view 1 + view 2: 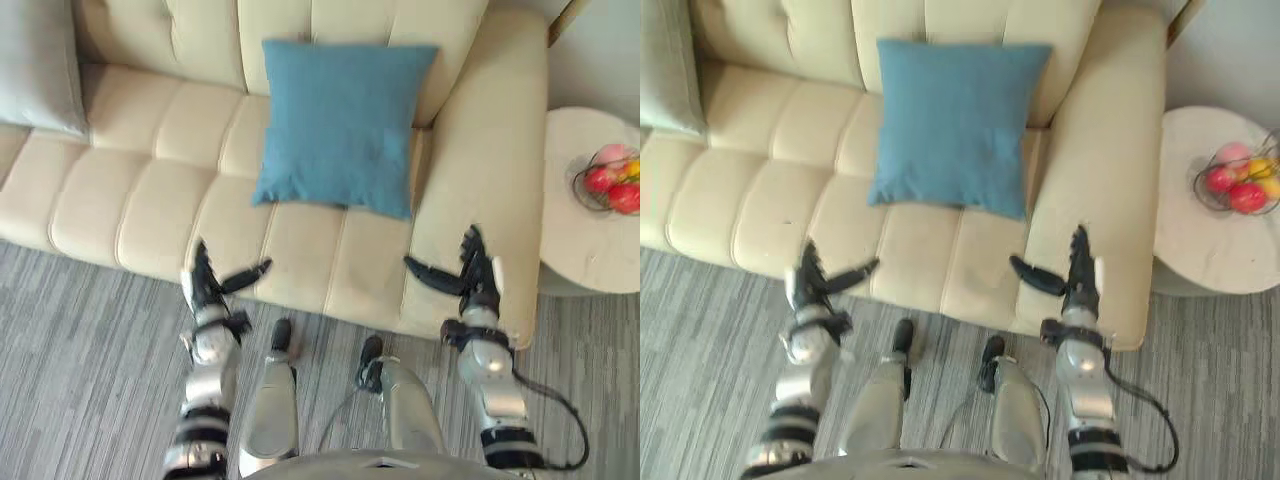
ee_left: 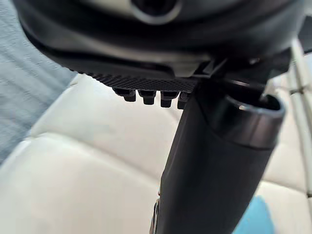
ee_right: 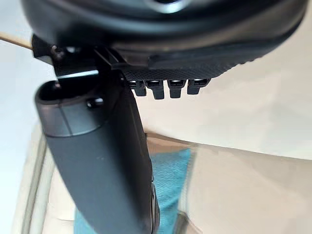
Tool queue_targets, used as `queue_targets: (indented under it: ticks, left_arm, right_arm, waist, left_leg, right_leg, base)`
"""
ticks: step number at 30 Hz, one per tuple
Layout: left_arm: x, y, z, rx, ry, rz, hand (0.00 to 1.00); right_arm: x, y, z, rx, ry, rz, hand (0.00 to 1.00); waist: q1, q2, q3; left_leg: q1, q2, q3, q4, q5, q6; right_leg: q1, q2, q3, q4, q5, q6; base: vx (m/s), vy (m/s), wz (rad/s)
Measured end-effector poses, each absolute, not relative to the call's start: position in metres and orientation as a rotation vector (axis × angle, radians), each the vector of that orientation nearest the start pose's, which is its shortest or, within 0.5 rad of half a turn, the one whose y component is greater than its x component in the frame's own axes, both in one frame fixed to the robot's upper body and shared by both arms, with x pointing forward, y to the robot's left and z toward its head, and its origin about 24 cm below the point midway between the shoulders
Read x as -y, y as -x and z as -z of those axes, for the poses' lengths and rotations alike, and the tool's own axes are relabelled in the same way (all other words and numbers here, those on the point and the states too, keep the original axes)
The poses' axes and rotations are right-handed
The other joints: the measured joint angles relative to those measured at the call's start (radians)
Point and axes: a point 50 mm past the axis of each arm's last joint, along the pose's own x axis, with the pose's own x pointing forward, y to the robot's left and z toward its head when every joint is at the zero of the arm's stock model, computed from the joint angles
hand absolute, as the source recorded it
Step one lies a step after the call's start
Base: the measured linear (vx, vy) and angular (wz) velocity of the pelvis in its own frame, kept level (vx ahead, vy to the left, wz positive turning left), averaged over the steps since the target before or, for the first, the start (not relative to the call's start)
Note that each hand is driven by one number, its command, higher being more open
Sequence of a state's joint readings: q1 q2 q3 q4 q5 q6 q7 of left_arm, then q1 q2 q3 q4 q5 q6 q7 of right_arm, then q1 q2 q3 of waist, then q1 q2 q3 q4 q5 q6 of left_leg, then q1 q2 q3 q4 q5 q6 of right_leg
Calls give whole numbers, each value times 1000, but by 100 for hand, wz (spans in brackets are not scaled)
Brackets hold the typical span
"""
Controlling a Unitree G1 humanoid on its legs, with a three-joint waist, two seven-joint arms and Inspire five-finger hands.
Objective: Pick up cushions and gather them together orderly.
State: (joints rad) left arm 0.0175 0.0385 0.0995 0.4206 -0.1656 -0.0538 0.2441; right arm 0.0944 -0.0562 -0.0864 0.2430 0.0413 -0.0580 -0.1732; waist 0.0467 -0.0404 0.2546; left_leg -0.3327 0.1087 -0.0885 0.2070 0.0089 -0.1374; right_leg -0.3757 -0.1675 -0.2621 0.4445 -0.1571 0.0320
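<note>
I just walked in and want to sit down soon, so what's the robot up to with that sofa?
The robot faces the cream sofa with its left hand and right hand open, holding nothing, held out at the sofa's front edge. A blue cushion leans against the backrest near the right armrest, and a grey cushion sits at the far left. Neither has been picked up yet. A round side table with a bowl of fruit stands to the right.

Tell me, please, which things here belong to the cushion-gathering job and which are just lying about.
Job: blue square fabric cushion; pale grey fabric cushion, both on the cream tufted sofa.
Lying about: round white side table; wire bowl of red and yellow fruit.
</note>
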Motion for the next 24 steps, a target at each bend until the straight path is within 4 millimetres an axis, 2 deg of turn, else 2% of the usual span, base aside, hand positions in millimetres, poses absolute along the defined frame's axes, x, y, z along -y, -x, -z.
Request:
queue_targets:
  ticks: [4,5,7,8,11,13,19,21,22,23,24]
  left_arm:
    - [-178,-183,100,-625,112,-312,100]
    - [-178,-182,100,-627,112,-312,100]
    - [-174,-161,122,-758,94,-280,100]
    - [-173,-159,123,-766,92,-278,100]
    - [-174,-132,144,-916,68,-266,100]
    - [-181,-128,147,-939,33,-267,100]
    - [-193,-120,151,-981,-4,-285,100]
    - [-196,-127,149,-966,-10,-292,100]
    - [-193,-126,149,-961,2,-298,100]
    - [-194,-130,147,-949,11,-308,100]
    - [-194,-133,146,-936,8,-311,100]
  right_arm:
    - [191,-184,75,-497,24,285,100]
    - [191,-184,75,-499,24,285,100]
    - [189,-164,100,-626,31,282,100]
    - [189,-163,101,-629,34,281,100]
    - [190,-150,119,-714,43,286,100]
    - [190,-153,124,-738,39,289,100]
    - [194,-176,119,-718,28,301,100]
    - [191,-189,115,-695,29,284,100]
    - [190,-191,115,-706,37,275,100]
    - [186,-195,113,-701,36,266,100]
    - [183,-195,114,-709,28,263,100]
  waist:
    - [-2,11,-75]
    - [-2,11,-75]
    - [-4,22,-120]
    - [-5,22,-123]
    - [-7,29,-175]
    - [-11,19,-189]
    - [-13,16,-174]
    - [2,16,-145]
    - [11,32,-148]
    - [14,34,-134]
    - [12,24,-127]
  left_leg:
    - [92,21,49,-23,-20,1]
    - [92,21,49,-23,-20,1]
    - [152,29,73,-61,-21,1]
    - [157,29,75,-64,-21,1]
    - [233,35,115,-124,-22,2]
    - [253,39,147,-143,-23,4]
    - [280,27,248,-141,-41,28]
    - [267,33,295,-73,-75,57]
    - [247,62,311,-59,-86,69]
    - [241,62,315,-43,-86,69]
    - [235,59,314,-21,-87,70]
  right_leg:
    - [81,15,10,-43,0,7]
    - [81,15,10,-44,0,7]
    - [122,26,23,-78,5,15]
    - [124,28,24,-81,5,16]
    - [186,51,54,-159,31,31]
    - [199,64,86,-207,64,28]
    - [220,79,186,-322,166,47]
    - [196,81,173,-298,225,58]
    - [196,87,151,-296,232,66]
    - [156,76,135,-143,144,51]
    - [117,57,122,47,64,52]
  base:
    - [103,19,-27]
    - [76,6,-21]
    - [76,10,-21]
    - [76,16,-22]
    - [110,36,-31]
    - [96,67,-45]
    - [48,93,-58]
    - [-100,88,-68]
    - [-133,40,-46]
    - [-107,13,-19]
    - [-44,13,12]
